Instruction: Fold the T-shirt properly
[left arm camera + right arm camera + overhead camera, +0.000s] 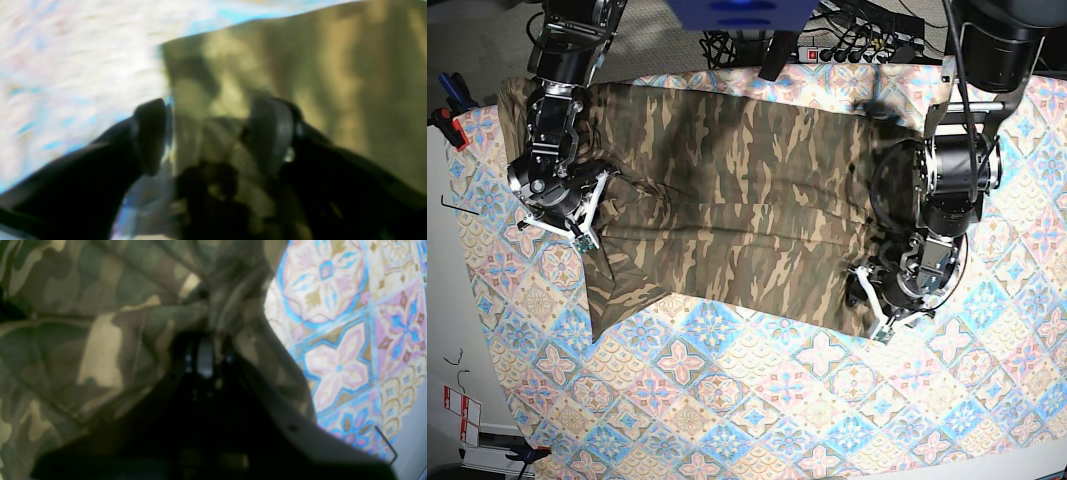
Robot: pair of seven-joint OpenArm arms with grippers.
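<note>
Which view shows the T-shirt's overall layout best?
Base view: the whole T-shirt shows, spread across the tablecloth between both arms. Right wrist shows bunched camouflage folds at the right gripper; left wrist, a blurred edge at the left gripper.
</note>
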